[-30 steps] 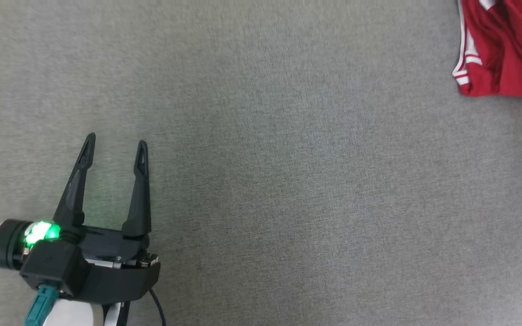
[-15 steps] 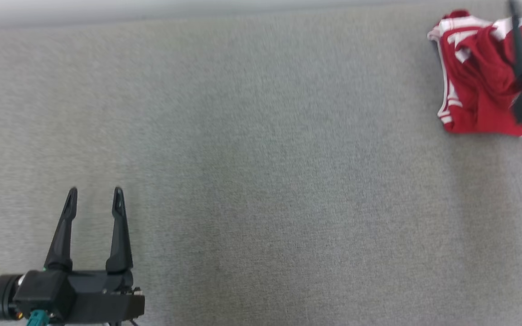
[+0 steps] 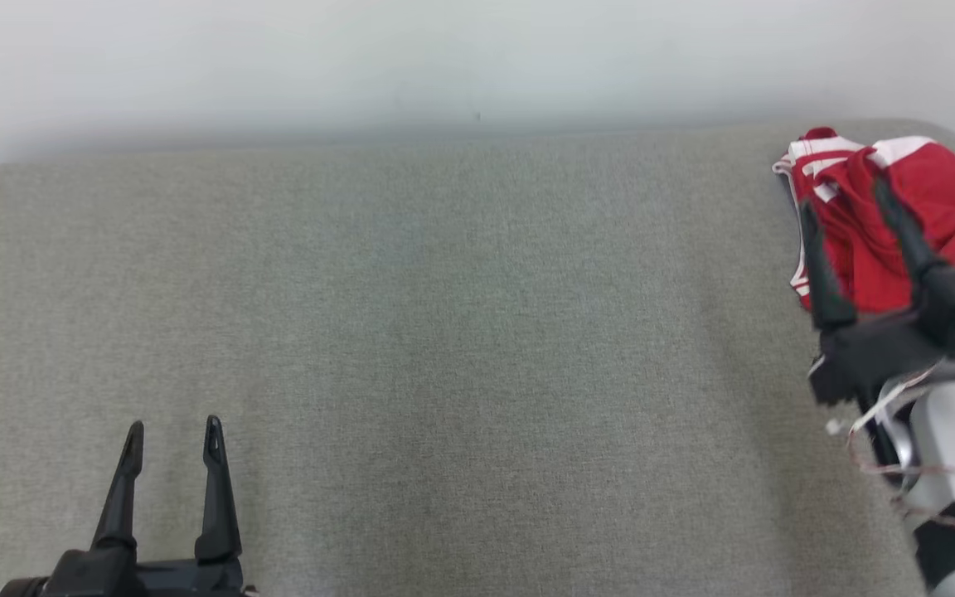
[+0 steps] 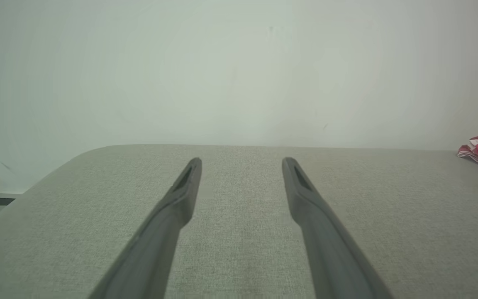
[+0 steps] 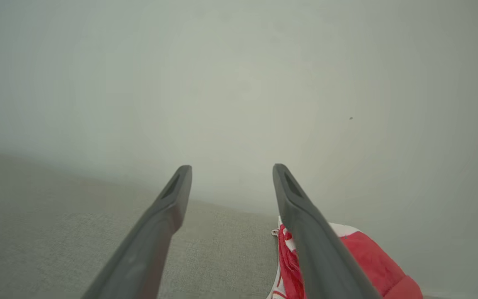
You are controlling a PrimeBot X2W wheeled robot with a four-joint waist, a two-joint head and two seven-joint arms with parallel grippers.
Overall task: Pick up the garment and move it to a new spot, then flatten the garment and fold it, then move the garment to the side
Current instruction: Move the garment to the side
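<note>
Garment (image 3: 950, 199): crumpled heap, upper right.
Right tool (image 3: 844, 196): nearer, spread and empty, tips over its left part.
Left tool (image 3: 174, 424): lower left, spread, empty.

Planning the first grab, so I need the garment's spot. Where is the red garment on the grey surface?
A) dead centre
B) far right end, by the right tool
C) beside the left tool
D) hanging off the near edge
B: the red garment lies bunched at the far right end of the grey surface, with the right tool overlapping it in the head view.
</note>
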